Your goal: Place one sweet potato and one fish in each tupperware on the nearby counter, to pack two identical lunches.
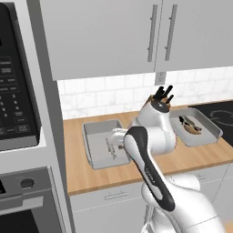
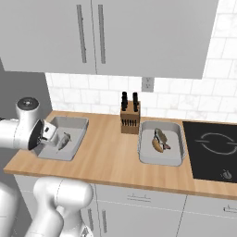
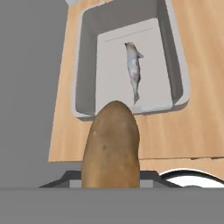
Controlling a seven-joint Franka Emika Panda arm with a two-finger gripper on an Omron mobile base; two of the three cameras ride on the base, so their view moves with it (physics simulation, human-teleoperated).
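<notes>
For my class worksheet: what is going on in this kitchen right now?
The white robot arm's end effector holds an orange-brown sweet potato above the left shallow grey tupperware on the tan wooden counter, where one slender grey fish already lies. The right grey tupperware already contains a fish and sweet potato.

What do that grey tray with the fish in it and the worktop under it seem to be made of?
The tray looks like matte grey plastic: one even colour, sloped walls, no shine, though painted metal is possible. The worktop looks like light wood, tan with faint grain streaks; it could equally be a wood-pattern laminate.
</notes>
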